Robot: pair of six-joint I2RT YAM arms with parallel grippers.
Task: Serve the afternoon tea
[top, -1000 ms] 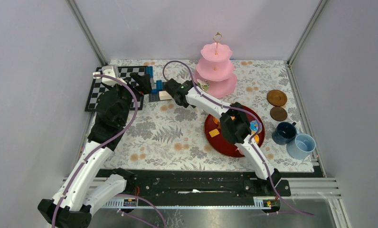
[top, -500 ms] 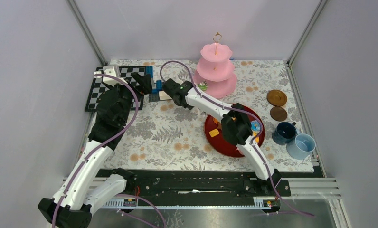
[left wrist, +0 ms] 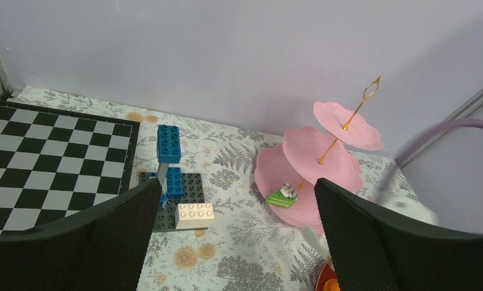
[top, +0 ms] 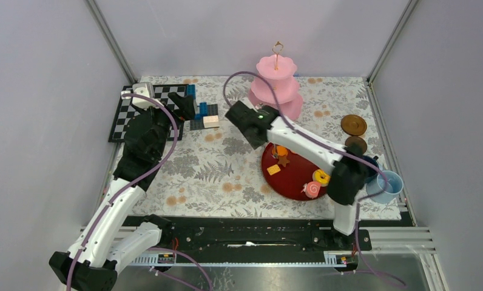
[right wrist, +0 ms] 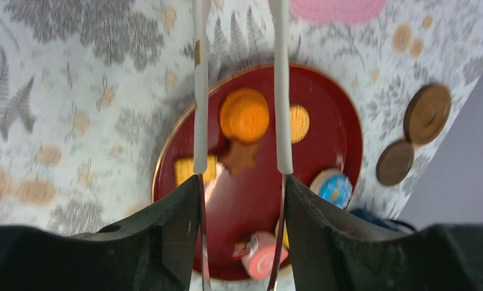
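The pink three-tier stand [top: 276, 85] stands at the back, and a green cake piece [left wrist: 281, 197] lies on its lowest tier [left wrist: 324, 157]. My right gripper [top: 260, 136] [right wrist: 240, 182] is shut on the white tongs [right wrist: 200, 121]. It holds them spread over the dark red tray [top: 293, 182]; nothing shows between their arms. On the tray lie an orange donut [right wrist: 244, 115], a star biscuit [right wrist: 239, 156], a square biscuit [top: 273, 170], a blue donut [right wrist: 331, 188] and a pink roll [top: 312, 190]. My left gripper [top: 184, 104] [left wrist: 236, 194] is open and empty.
Two brown saucers [top: 353, 125] [top: 355, 144] and two blue cups [top: 366, 167] [top: 388, 185] stand at the right. The right arm's elbow partly hides the dark cup. A chessboard [top: 127, 112] and toy bricks on a dark baseplate [left wrist: 181, 203] are at the back left.
My right gripper has drawn back from the stand's lowest tier and swung right over the tray. Its elbow has moved right towards the cups. The left arm has not moved.
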